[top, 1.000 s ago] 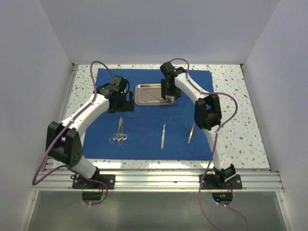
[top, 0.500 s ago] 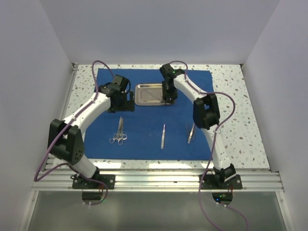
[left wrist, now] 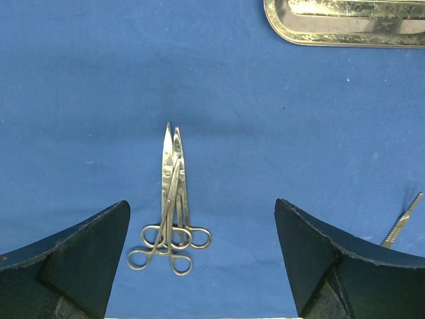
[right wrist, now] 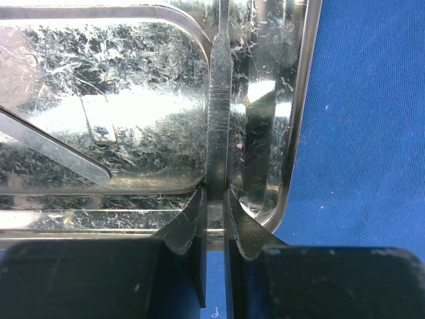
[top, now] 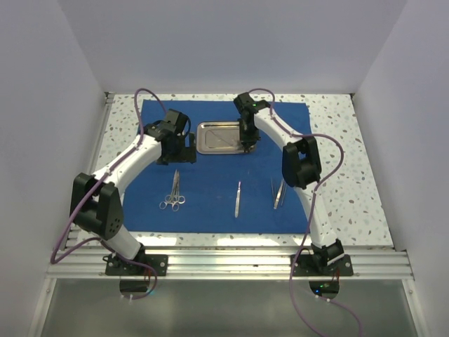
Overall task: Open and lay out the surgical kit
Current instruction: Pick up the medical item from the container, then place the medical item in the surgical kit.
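The surgical kit lies opened out: a royal-blue cloth (top: 224, 186) with a shiny steel tray (top: 210, 130) at its far middle. My right gripper (right wrist: 214, 206) is down at the tray's near right end, shut on a thin ridged steel handle (right wrist: 219, 100) that lies crosswise in the tray (right wrist: 133, 80). A second flat blade (right wrist: 53, 156) rests in the tray to the left. My left gripper (left wrist: 202, 266) hangs open over the cloth, holding nothing, above crossed scissors and forceps (left wrist: 171, 199). In the top view the right gripper (top: 247, 144) is on the tray and the left gripper (top: 184, 151) is beside its left end.
On the near half of the cloth lie the scissors pair (top: 174, 193), a single slim instrument (top: 238, 199) and tweezers (top: 278, 193). A speckled tabletop (top: 337, 140) surrounds the cloth, with white walls on three sides.
The right gripper's fingers have come together on the steel handle in the tray, and the wrist shifted slightly. The left arm has stayed put.
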